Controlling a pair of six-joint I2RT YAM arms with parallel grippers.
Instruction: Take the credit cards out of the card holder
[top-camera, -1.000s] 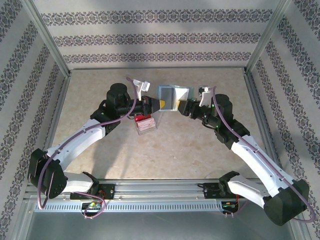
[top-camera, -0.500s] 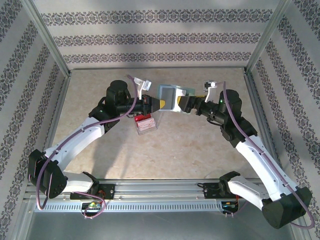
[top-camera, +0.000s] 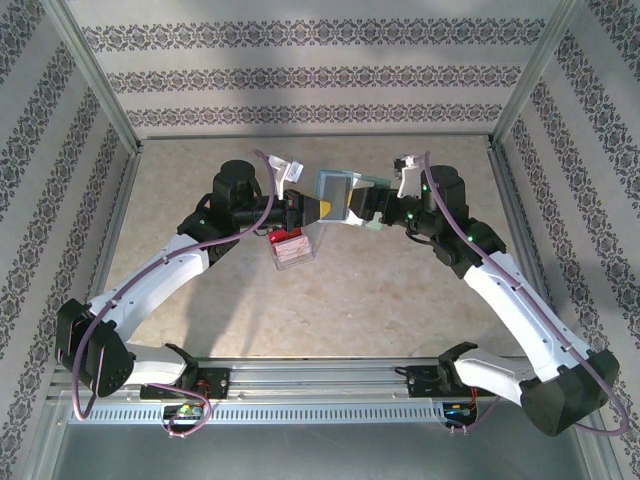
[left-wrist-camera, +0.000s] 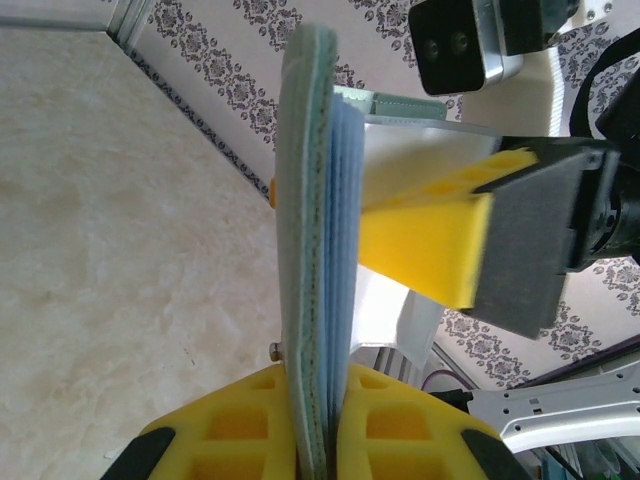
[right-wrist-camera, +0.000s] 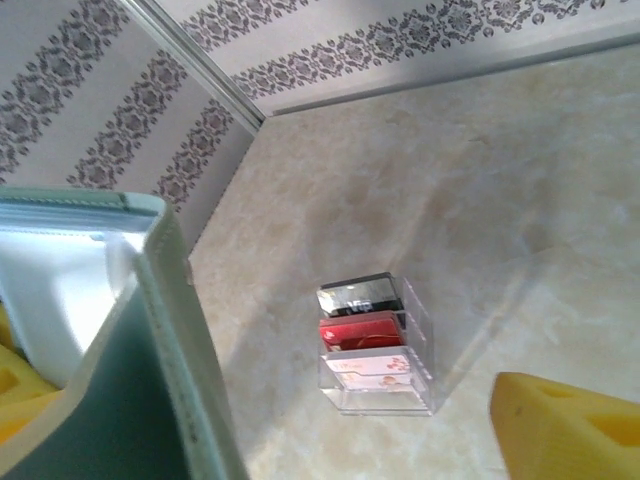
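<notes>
The pale teal card holder (top-camera: 340, 188) hangs above the table at the back middle, with my left gripper (top-camera: 318, 208) shut on its left edge. The left wrist view has it edge-on (left-wrist-camera: 312, 220), pinched between my yellow jaws (left-wrist-camera: 320, 410). My right gripper (top-camera: 366, 207) stands open at its right side. One of its yellow fingers (left-wrist-camera: 430, 245) lies against the holder's blue face. In the right wrist view a teal panel (right-wrist-camera: 150, 380) stands between the wide-apart fingers (right-wrist-camera: 570, 430). Any credit cards in its slots are hidden.
A clear plastic tray (top-camera: 292, 248) sits on the table below the left gripper. A black card, a red one and a pale one stand in the tray (right-wrist-camera: 375, 345). Patterned walls and metal rails (top-camera: 105, 110) close in the beige table.
The right arm has risen slightly, and its jaws have spread wider. The left gripper and the holder have stayed in place.
</notes>
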